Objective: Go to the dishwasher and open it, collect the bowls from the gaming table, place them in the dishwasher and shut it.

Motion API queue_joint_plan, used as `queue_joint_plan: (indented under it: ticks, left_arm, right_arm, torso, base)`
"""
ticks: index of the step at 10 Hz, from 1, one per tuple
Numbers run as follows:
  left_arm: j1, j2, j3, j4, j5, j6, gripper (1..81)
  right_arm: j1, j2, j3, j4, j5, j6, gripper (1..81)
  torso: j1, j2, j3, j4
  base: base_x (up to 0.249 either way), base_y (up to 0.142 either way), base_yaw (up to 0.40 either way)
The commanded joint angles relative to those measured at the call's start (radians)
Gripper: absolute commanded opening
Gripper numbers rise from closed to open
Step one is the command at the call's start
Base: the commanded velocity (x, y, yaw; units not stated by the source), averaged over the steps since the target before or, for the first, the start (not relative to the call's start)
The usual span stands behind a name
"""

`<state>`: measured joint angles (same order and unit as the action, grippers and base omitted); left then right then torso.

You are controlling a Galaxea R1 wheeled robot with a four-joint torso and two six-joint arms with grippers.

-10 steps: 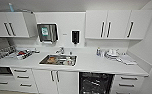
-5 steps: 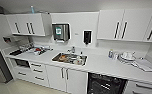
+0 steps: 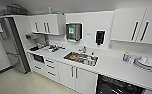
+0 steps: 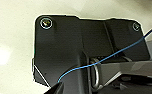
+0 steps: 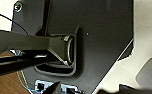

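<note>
Left arm: hanging low over pale floor in left wrist view, dark robot plate and a thin blue cable crossing it; pincer state – can't tell.
Right arm: also sitting low in right wrist view, robot plate w/ jointed bar across it, pale floor on one side, a patch of wood-tone surface on the other; pincer state – can't tell.
Dishwasher: the dishwasher is sitting at near right, under the counter, showing a dark interior w/ racks, so it's standing open; right next to the white cupboard doors.
Counter: white worktop running from far left to near right, front edge slanting across the head view.
Sink: steel sink sitting mid-counter, holding dishes; tap behind it.
Right of counter: stack of plates resting near the right end, a small bottle just beside them.
Left of counter: clutter w/ red bits lying at the far left stretch.
Wall: paper-towel dispenser and a dark soap dispenser hanging above the sink, white upper cupboards on both sides.
Far left: tall steel fridge standing at the counter's end.
Open room: pale floor spreading at near left, between fridge and drawers.
</note>
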<state>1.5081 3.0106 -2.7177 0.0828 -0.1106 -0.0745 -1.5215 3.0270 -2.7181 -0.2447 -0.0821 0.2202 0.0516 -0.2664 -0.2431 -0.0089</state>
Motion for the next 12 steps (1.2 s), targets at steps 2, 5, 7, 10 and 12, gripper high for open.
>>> queue_joint_plan:
  ticks: [2,5,7,10,12]
  left_arm:
    - [-0.045,-0.008,0.001,0.021,0.043,0.009,81.1]
    - [-0.044,-0.007,0.001,0.02,0.043,0.007,81.1]
    - [-0.044,-0.008,0.001,0.02,0.043,0.007,81.1]
    - [-0.044,-0.004,0.001,0.02,0.043,0.007,81.1]
    - [-0.044,-0.007,-0.002,0.022,0.043,0.007,81.1]
  right_arm:
    - [0.056,-0.07,0.135,0.001,-0.036,-0.005,81.1]
    - [0.053,-0.064,0.137,0.007,-0.033,0.001,81.1]
    - [0.059,-0.061,0.137,0.001,-0.039,0.002,81.1]
    - [0.06,-0.061,0.121,0.005,-0.042,0.005,81.1]
    - [0.054,-0.063,0.124,-0.007,-0.031,-0.004,81.1]
  torso:
    - [0.0,0.0,0.0,0.0]
    - [0.0,0.0,0.0,0.0]
    - [0.0,0.0,0.0,0.0]
    - [0.0,0.0,0.0,0.0]
    - [0.0,0.0,0.0,0.0]
  base:
    - [0.0,0.0,0.362]
    - [0.0,0.0,0.362]
    - [0.0,0.0,0.362]
    - [0.0,0.0,0.362]
    - [0.0,0.0,0.362]
